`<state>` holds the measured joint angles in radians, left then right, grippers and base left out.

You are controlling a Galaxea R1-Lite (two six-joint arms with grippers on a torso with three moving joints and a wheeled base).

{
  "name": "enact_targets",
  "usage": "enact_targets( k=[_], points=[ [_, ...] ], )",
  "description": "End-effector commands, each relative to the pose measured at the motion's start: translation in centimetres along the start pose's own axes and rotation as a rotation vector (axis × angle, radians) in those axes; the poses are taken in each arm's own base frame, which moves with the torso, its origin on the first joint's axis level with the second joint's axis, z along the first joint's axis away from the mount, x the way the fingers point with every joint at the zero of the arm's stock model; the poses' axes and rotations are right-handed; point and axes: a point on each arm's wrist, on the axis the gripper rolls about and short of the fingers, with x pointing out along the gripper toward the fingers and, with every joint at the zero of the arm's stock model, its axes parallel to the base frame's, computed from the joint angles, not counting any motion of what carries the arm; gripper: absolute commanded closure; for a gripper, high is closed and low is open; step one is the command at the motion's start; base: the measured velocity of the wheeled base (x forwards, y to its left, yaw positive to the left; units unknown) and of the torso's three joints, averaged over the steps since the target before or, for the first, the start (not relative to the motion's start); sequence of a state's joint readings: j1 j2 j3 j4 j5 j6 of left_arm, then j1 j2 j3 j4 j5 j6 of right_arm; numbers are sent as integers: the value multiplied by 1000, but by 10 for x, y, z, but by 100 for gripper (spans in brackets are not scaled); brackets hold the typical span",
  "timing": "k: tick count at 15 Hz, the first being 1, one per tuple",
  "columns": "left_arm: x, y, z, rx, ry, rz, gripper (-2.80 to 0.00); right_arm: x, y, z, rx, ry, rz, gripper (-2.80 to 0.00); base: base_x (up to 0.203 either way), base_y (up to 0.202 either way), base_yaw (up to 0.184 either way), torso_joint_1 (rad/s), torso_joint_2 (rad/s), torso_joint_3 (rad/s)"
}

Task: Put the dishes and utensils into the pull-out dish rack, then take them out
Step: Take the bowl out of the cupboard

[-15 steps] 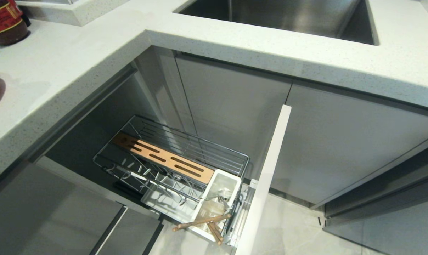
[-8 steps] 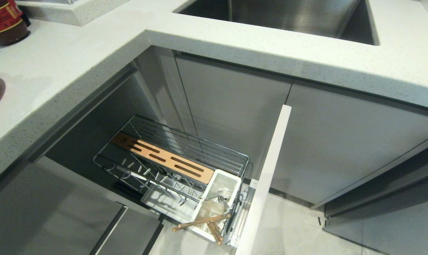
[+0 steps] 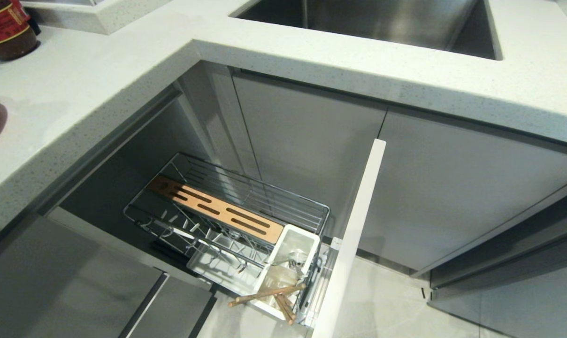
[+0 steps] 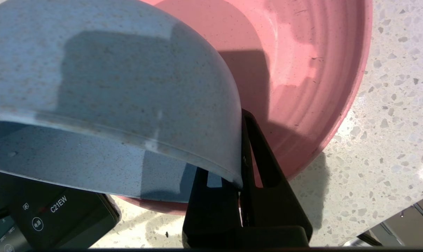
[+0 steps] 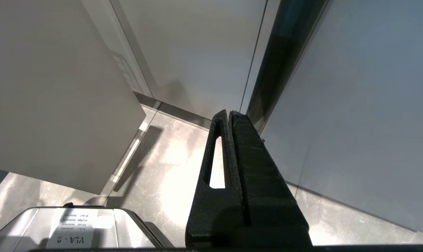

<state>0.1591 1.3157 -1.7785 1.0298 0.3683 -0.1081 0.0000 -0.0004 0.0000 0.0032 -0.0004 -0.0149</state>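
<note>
In the left wrist view my left gripper (image 4: 240, 150) is shut on the rim of the pale blue bowl (image 4: 110, 87), one finger inside and one outside. The bowl hangs tilted over the salmon-pink plate (image 4: 302, 70), which lies on the speckled countertop (image 4: 390, 122). In the head view the pull-out dish rack (image 3: 246, 197) stands open below the counter, with no dishes in its wires. The wooden chopsticks (image 3: 264, 295) and the silver spoon (image 3: 293, 258) rest in its white cutlery cup (image 3: 307, 239). My right gripper (image 5: 229, 113) is shut on nothing, parked low beside cabinet doors.
The rack's tall white front panel (image 3: 354, 234) juts out to the rack's right. A steel sink (image 3: 382, 19) lies behind, a dark bottle (image 3: 6, 28) at the counter's far left. A black appliance (image 4: 57, 213) sits close beside the plate.
</note>
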Motion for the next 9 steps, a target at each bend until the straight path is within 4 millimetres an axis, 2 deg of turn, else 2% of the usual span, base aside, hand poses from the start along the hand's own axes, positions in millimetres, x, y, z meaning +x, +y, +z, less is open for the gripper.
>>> enact_targets(
  k=[1, 3, 4, 9],
  points=[
    [2, -1, 0, 3, 10, 4, 0, 0, 0, 0, 0, 0, 0, 0, 0, 0, 0, 0, 0, 0],
    [3, -1, 0, 4, 13, 5, 0, 0, 0, 0, 0, 0, -3, 0, 0, 0, 0, 0, 0, 0],
    [2, -1, 0, 3, 10, 4, -280, 0, 0, 0, -1, 0, 0, 0, 0, 0, 0, 0, 0, 0],
    [2, -1, 1, -1, 5, 4, -280, 0, 0, 0, 0, 0, 0, 0, 0, 0, 0, 0, 0, 0]
  ],
)
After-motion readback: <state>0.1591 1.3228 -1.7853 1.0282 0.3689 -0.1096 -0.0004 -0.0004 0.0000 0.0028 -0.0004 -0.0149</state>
